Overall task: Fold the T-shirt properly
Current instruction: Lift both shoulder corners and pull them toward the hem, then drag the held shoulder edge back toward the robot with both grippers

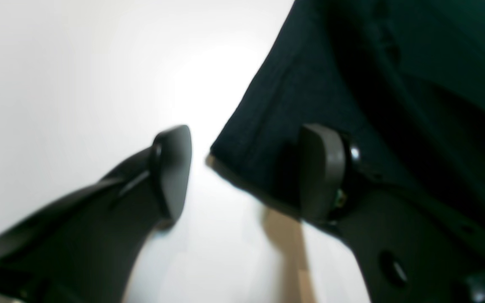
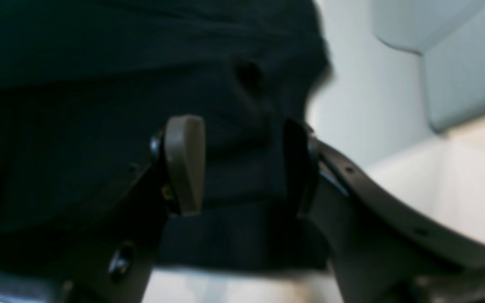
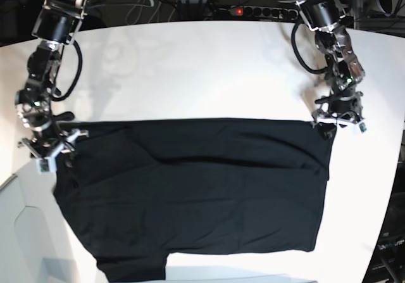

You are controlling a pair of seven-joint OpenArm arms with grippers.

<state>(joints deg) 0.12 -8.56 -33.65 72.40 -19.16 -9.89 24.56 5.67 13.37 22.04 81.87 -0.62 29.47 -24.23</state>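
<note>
The black T-shirt (image 3: pixel 196 188) lies spread flat on the white table (image 3: pixel 190 74), plain side up, with no print or tag showing. My left gripper (image 3: pixel 328 131) is at the shirt's far right corner. In the left wrist view it (image 1: pixel 246 172) is open, and the shirt's (image 1: pixel 276 97) corner edge reaches in between the jaws. My right gripper (image 3: pixel 57 156) is at the shirt's far left corner. In the right wrist view it (image 2: pixel 242 166) is open, with a band of the black cloth (image 2: pixel 99 84) between the jaws.
Dark cables (image 3: pixel 253 9) show beyond the right edge of the table. A pale grey-white panel (image 3: pixel 19 232) sits at the lower left, also in the right wrist view (image 2: pixel 457 63). The table's right edge is close to the left gripper.
</note>
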